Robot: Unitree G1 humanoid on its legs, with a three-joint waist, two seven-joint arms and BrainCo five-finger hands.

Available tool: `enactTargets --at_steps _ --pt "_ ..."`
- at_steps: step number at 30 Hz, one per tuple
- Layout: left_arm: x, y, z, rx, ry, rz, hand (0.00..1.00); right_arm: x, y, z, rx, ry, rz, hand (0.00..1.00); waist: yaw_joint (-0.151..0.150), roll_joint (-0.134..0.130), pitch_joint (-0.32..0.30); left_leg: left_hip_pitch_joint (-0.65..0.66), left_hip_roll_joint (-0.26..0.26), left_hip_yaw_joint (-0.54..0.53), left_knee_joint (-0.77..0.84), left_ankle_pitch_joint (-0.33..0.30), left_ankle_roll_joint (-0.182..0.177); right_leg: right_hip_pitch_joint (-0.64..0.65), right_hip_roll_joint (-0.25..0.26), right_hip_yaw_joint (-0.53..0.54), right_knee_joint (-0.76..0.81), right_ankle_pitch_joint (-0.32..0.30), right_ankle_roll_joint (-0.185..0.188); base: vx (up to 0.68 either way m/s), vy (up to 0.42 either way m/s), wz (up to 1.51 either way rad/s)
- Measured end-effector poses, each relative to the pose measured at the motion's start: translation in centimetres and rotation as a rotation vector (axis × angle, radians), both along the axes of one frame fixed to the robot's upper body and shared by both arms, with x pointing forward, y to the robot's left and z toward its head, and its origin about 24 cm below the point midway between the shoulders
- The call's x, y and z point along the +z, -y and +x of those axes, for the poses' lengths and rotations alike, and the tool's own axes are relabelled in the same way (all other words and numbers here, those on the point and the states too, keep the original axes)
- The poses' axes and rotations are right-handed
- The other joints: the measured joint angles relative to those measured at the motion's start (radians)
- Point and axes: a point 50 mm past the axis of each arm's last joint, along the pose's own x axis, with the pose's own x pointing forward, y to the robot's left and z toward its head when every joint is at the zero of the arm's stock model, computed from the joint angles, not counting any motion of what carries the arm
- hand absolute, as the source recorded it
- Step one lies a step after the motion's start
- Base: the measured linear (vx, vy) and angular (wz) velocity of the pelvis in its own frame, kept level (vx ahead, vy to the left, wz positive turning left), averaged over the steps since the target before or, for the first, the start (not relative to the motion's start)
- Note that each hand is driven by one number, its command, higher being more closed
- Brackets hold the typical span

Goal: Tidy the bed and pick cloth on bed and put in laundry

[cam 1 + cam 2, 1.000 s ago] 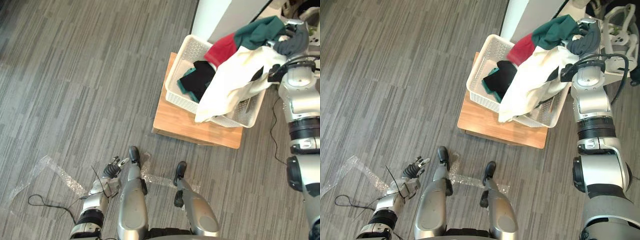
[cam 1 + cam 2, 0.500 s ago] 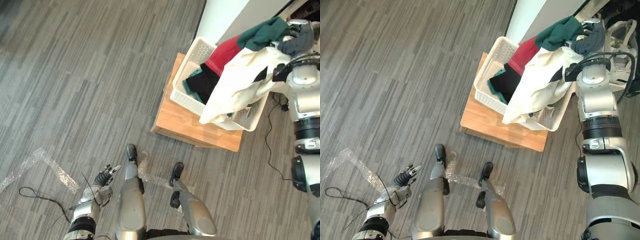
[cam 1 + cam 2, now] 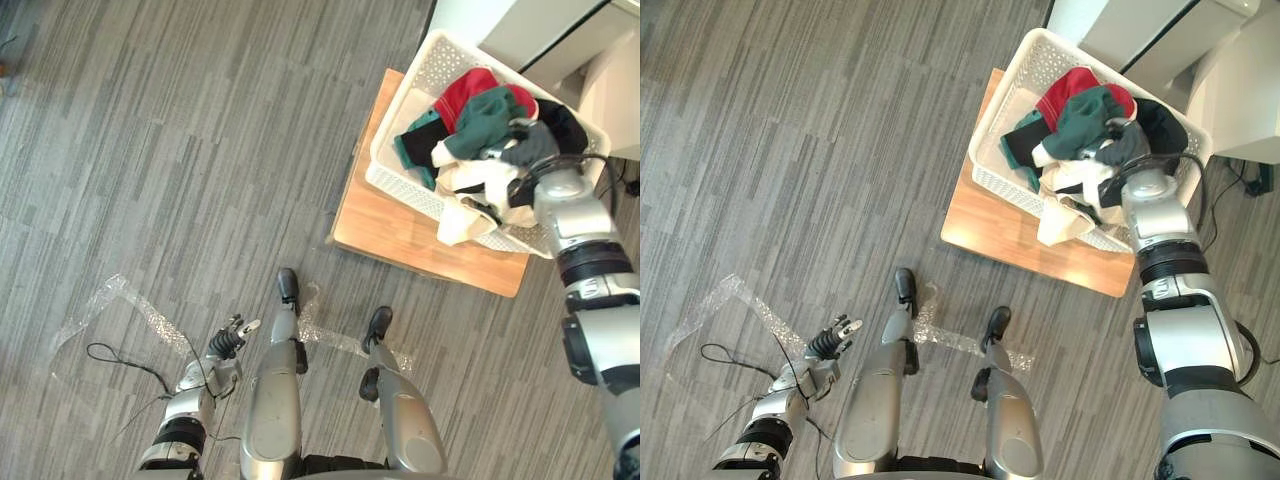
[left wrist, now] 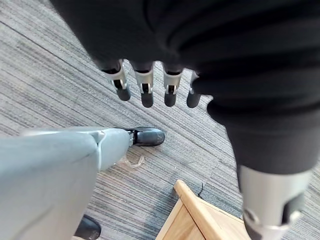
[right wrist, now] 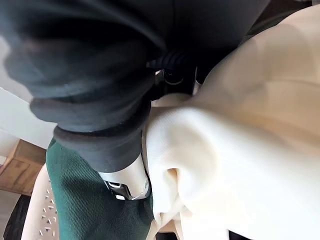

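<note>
- The laundry basket (image 3: 1015, 95) is white with a pierced wall; it stands on a low wooden tabletop (image 3: 420, 235), toward the far right of the head views; a bare strip of wood shows at its near side.
- The cloths are all in the basket, heaped together; a red cloth (image 3: 465, 90) lies at the far side; a green cloth (image 3: 485, 115) lies on top of it, near the middle; a black cloth (image 3: 428, 150) with a green edge is against the left wall.
- A cream cloth (image 3: 470, 195) fills the near part of the basket; one corner of it lies over the near rim and hangs outside the wall.
- The right hand (image 3: 528, 148) is down in the basket, on the heap, between the green cloth and the cream cloth; in its wrist view the dark cover is pressed close against both of them; the cloth hides the grip, so I cannot tell if the hand is apart or clamped.
- The left hand (image 3: 226, 340) hangs low at the robot's left side, above the grey striped floor (image 3: 180, 150), well apart from the basket; its fingers (image 4: 146, 87) are straight and a little spread; it holds nothing.
- A strip of clear tape (image 3: 130, 305) lies on the floor near the left hand.
</note>
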Motion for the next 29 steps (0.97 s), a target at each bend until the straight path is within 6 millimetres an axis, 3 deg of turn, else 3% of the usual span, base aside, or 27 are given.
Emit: enactTargets --at_steps 4,8,10,17,19,20,21,26,29 --pt "0.1 0.2 -0.6 -0.005 0.004 -0.006 0.00 -1.1 -1.3 -2.7 0.059 0.125 -0.001 0.00 -0.043 -0.005 -0.004 0.084 0.003 0.022 -0.005 -0.026 -0.003 0.059 -0.003 0.020 0.028 -0.032 0.004 -0.01 -0.041 -0.14" --pt "-2.1 0.2 -3.5 0.012 -0.138 -0.015 0.00 -6.9 -1.4 -6.4 0.021 0.053 0.088 0.00 -0.095 -0.031 -0.100 0.157 0.001 0.043 -0.005 -0.050 -0.008 0.126 -0.006 0.028 0.029 -0.064 0.022 0.03 -0.052 -0.07" --pt "-3.5 0.5 -5.9 0.005 -0.228 -0.013 0.00 -10.0 -0.7 -8.8 -0.020 -0.028 0.109 0.00 -0.107 -0.044 -0.181 0.196 0.000 0.047 -0.005 -0.068 -0.016 0.164 -0.008 0.028 0.030 -0.084 0.026 0.10 -0.054 -0.03" --pt "-6.1 0.7 -11.4 0.029 -0.395 -0.023 0.00 -12.6 2.4 -12.0 -0.227 -0.053 0.228 0.00 -0.127 -0.038 -0.297 0.263 -0.006 0.052 -0.005 -0.094 -0.016 0.222 -0.015 0.026 0.032 -0.115 0.034 0.07 -0.022 0.01" --pt "-7.0 0.9 -13.8 0.053 -0.463 -0.035 0.00 -15.4 3.7 -13.9 -0.338 -0.115 0.367 0.00 -0.137 -0.031 -0.327 0.298 -0.016 0.064 -0.006 -0.110 -0.016 0.253 -0.025 0.035 0.031 -0.122 0.038 0.08 0.006 -0.09" --pt "-7.1 0.9 -14.0 0.056 -0.464 -0.036 0.00 -16.4 4.0 -14.6 -0.368 -0.136 0.406 0.00 -0.140 -0.028 -0.332 0.308 -0.018 0.067 -0.006 -0.113 -0.017 0.262 -0.028 0.037 0.031 -0.125 0.039 0.08 0.011 -0.14" --pt "-7.3 0.9 -14.7 0.068 -0.478 -0.039 0.00 -18.6 4.2 -16.3 -0.430 -0.183 0.481 0.00 -0.149 -0.021 -0.342 0.332 -0.022 0.076 -0.006 -0.119 -0.019 0.282 -0.032 0.044 0.031 -0.128 0.039 0.09 0.013 -0.15" --pt "-8.0 1.6 -16.4 0.087 -0.525 -0.101 0.00 -27.9 1.0 -24.7 -0.657 -0.419 0.891 0.00 -0.174 0.015 -0.369 0.438 -0.027 0.112 -0.006 -0.151 -0.031 0.366 -0.041 0.072 0.032 -0.145 0.037 0.05 0.005 -0.21" --pt "-8.3 2.6 -16.7 0.079 -0.537 -0.145 0.00 -31.2 -2.4 -28.7 -0.669 -0.547 1.062 0.00 -0.178 0.035 -0.385 0.477 -0.016 0.157 -0.006 -0.168 -0.033 0.379 -0.036 0.102 0.037 -0.149 0.032 0.02 -0.004 -0.35"
